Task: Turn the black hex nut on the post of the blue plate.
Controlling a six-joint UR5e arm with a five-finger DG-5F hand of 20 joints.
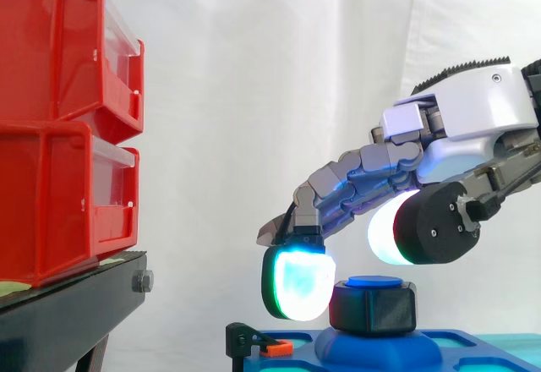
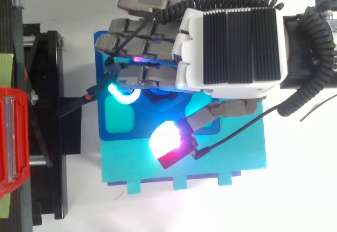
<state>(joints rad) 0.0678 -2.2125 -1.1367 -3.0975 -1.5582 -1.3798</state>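
Observation:
The black hex nut sits on the blue post of the blue plate, low in the side view. My hand reaches in from the right and arches over the nut. One glowing cyan fingertip hangs at the nut's left side, touching it or nearly so. The thumb's white pad is lifted above the nut's right side, clear of it. From the top, the hand covers the nut, and the blue plate shows beneath it. Nothing is pinched.
Two stacked red bins stand on a black stand at the left. A small black clamp with an orange tip sits at the plate's left edge. The blue plate rests on a teal base.

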